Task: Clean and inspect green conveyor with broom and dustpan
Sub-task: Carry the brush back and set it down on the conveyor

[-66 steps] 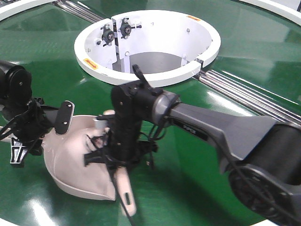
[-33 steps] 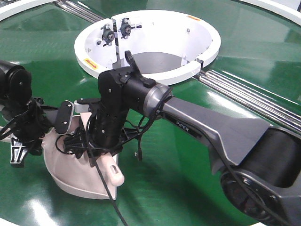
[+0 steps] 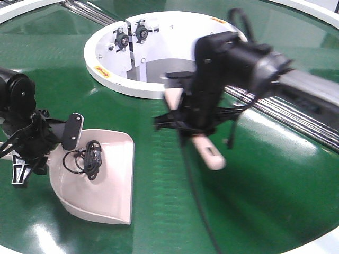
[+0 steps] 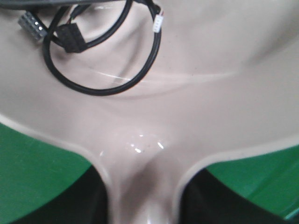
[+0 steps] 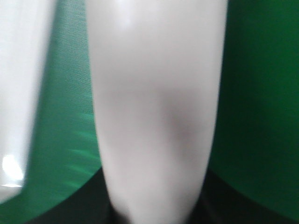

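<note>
The pale dustpan [image 3: 106, 196] lies on the green conveyor [image 3: 169, 211] at the left, with a coiled black cable [image 3: 87, 159] in it. My left gripper [image 3: 59, 143] is shut on the dustpan's handle; in the left wrist view the handle [image 4: 142, 186] runs between the dark jaws and the cable [image 4: 100, 51] lies in the pan. My right gripper [image 3: 193, 124] is shut on the broom [image 3: 207, 152] and holds it in the air, blurred, in front of the white ring. In the right wrist view the broom [image 5: 154, 107] fills the middle; its bristles are hidden.
The white ring-shaped central opening [image 3: 106, 79] with bolts inside stands at the back centre. Silver rollers [image 3: 286, 114] run from the ring to the right, and more [image 3: 87, 10] at the top left. A white blur [image 5: 18, 93] shows at the left of the right wrist view.
My right arm swung the broom up and to the right, away from the dustpan toward the white ring. The black cable now lies uncovered in the pan. The left arm has not moved.
</note>
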Motion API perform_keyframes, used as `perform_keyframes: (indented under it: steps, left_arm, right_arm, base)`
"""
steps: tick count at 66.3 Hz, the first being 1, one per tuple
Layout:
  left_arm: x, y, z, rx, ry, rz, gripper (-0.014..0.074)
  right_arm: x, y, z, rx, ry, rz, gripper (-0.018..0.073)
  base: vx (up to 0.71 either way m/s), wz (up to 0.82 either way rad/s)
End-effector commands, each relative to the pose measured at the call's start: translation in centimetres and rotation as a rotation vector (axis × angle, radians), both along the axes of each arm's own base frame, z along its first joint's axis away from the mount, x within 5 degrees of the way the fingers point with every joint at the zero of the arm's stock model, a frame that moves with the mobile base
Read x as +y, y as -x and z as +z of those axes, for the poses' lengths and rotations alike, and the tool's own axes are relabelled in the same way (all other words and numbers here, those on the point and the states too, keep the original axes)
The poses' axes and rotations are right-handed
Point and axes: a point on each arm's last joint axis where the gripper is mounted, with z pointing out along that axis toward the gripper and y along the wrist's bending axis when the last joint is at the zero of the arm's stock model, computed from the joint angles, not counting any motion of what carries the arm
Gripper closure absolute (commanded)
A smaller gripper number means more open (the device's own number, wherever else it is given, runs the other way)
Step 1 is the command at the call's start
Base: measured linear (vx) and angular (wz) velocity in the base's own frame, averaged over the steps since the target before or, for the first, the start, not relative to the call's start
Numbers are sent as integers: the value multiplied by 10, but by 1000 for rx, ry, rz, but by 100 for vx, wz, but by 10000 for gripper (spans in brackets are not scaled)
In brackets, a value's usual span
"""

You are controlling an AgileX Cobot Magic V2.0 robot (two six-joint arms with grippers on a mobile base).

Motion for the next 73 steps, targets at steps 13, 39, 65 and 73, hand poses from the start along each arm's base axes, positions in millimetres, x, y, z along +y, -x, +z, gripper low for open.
perform_keyframes:
  steps: [13,39,65,73]
  left_arm:
    - [-3,-1,23,-91,33,3,603]
    - [-3,-1,23,-91,33,3,603]
    - [-3,-1,23,-91,33,3,603]
    - [-3,-1,23,-91,33,3,603]
  right_arm:
    - [-88,21,-4,65,87,-43,551]
    - [-121,42,-57,134,109,-58,547]
    - [-122,46,-63,170,119,-53,497]
    - [-121,46,-63,171,115,-55,477]
  base:
    - [0,0]
    - [0,0]
    - [0,0]
    - [0,0]
